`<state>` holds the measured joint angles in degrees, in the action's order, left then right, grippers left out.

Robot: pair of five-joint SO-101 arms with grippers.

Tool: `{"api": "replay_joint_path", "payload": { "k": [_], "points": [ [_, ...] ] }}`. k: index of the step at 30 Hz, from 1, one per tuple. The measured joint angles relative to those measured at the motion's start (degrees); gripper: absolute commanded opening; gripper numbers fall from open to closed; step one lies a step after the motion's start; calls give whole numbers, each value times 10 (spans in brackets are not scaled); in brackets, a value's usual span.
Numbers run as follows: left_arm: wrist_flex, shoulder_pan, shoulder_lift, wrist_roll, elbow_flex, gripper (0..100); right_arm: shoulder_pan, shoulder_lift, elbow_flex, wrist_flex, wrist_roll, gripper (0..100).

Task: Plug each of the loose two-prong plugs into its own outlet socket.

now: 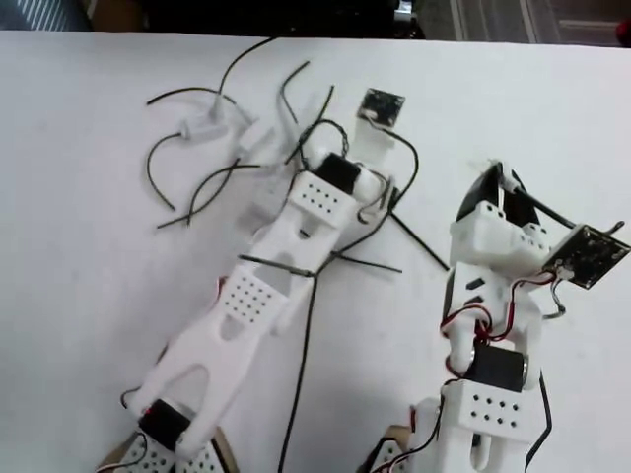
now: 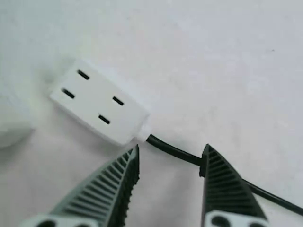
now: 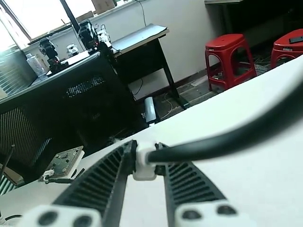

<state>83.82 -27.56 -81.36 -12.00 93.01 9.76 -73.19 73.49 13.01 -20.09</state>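
My left gripper [image 2: 171,155] is spread wide, its ribbed fingers on either side of a thin black cord [image 2: 267,195], just behind a white rectangular plastic outlet block [image 2: 97,101] lying slots-up on the white table [image 2: 213,56]. My right gripper [image 3: 147,147] pinches a small white plug [image 3: 143,165] on a thick black cable [image 3: 227,137].

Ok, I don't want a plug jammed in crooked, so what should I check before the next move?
1. Plug held: ok, right gripper is shut on the white plug.
2. Prong direction: cannot tell, the prongs are hidden in the grip.
3. Sockets free: ok, the outlet block shows four empty slots.
4. Block steadied: not ok, left gripper is open, astride the block's black cord, gripping nothing.
5. Cords clear of arms: not ok, a loose cord crosses the left arm.
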Motion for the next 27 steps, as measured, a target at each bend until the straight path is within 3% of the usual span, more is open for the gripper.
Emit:
{"api": "replay_joint_path", "payload": {
  "k": [9,16,23,27],
  "points": [
    [2,-1,0,170,0,41,0,0,0,0,0,17],
    [93,-24,0,314,7,23,0,0,0,0,0,17],
    [178,-34,46,335,7,23,0,0,0,0,0,17],
    [182,-23,97,296,7,28,0,0,0,0,0,17]
  ]
}}
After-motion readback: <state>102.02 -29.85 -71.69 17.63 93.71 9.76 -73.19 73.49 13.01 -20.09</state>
